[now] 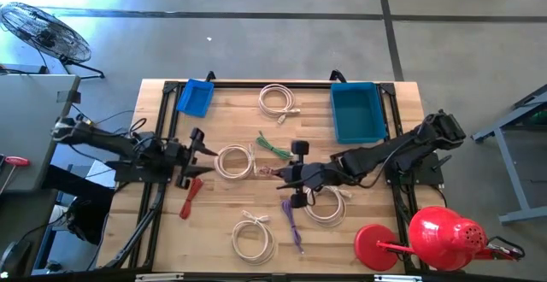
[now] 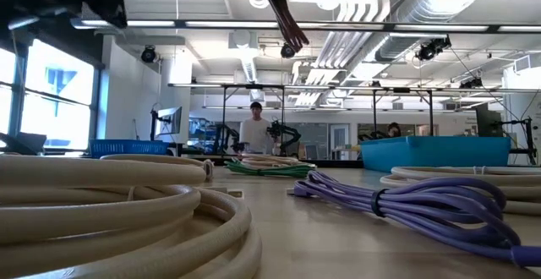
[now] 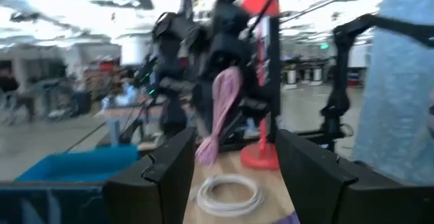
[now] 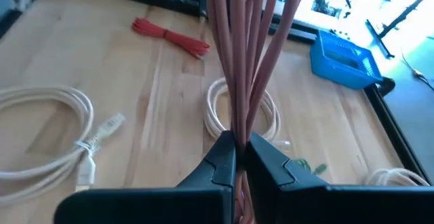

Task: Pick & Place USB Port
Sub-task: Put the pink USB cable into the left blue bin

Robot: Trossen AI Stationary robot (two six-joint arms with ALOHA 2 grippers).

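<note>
Care with the carry matters now: the right gripper [image 4: 236,149], clamped on a pink cable bundle [image 4: 247,54] above mid-table, should travel level to the far-right bin [image 1: 357,111], while the left gripper [image 3: 234,176] moves half open at left.

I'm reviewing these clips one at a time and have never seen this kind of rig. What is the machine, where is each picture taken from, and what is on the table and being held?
These are two dark robot arms at a wooden table. The high view looks straight down. The low view sits at table height, looking into the room. The other two come from cameras on each arm's wrist.

The right gripper, over the middle of the table, is shut on a bundled pinkish-red cable and holds it in the air. The left gripper is open and empty near the table's left side.

On the table lie several coiled white cables, a green cable, a purple cable, a red cable, a small blue bin and a larger blue bin. A red watering can stands at one corner.
</note>
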